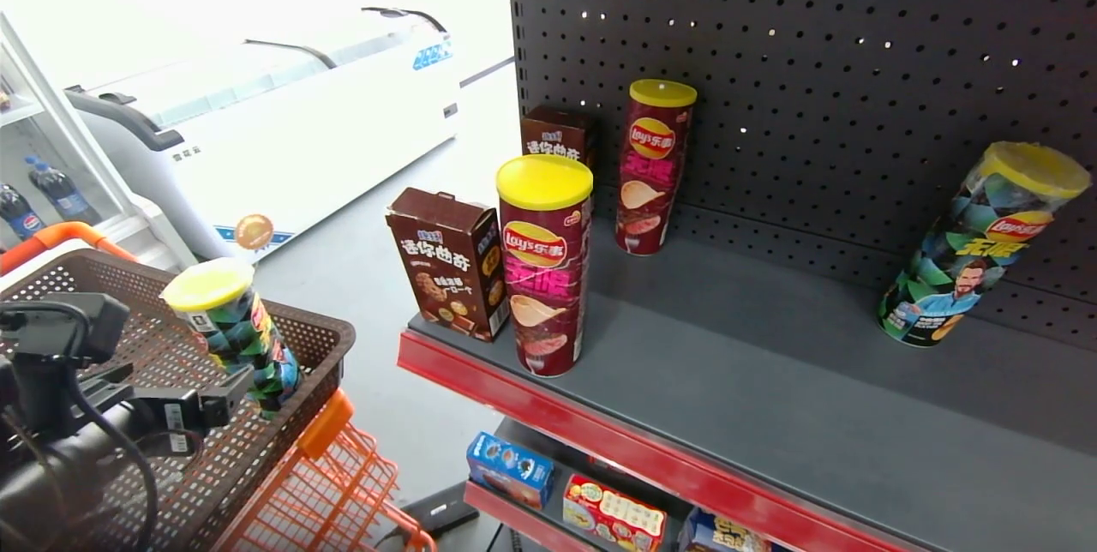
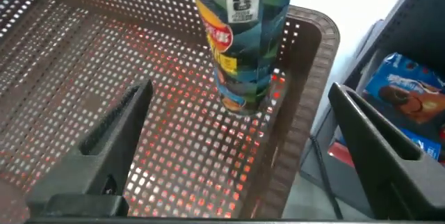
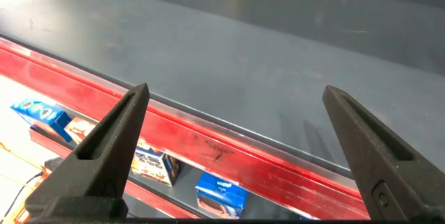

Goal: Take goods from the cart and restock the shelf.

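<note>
grocery aisle, brown cart [image 1: 336, 336] beside a dark shelf [image 1: 728, 381], restock pick pending.
left end effector [image 2: 241, 92], fingers apart, faces the green chip can [image 2: 243, 43] upright in the cart's shelf-side corner; right end effector [image 3: 234, 93] apart above the shelf's front edge. the can is likely light, stiff and slick, so grip it mid-body.

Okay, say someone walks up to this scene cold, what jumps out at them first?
First, the yellow-lidded red chip can standing at the front edge of the shelf, beside a brown cookie box. Next, the green-blue can tilted against the pegboard on the right. Then the matching can upright in the brown cart basket, with the open left gripper facing it.
</note>
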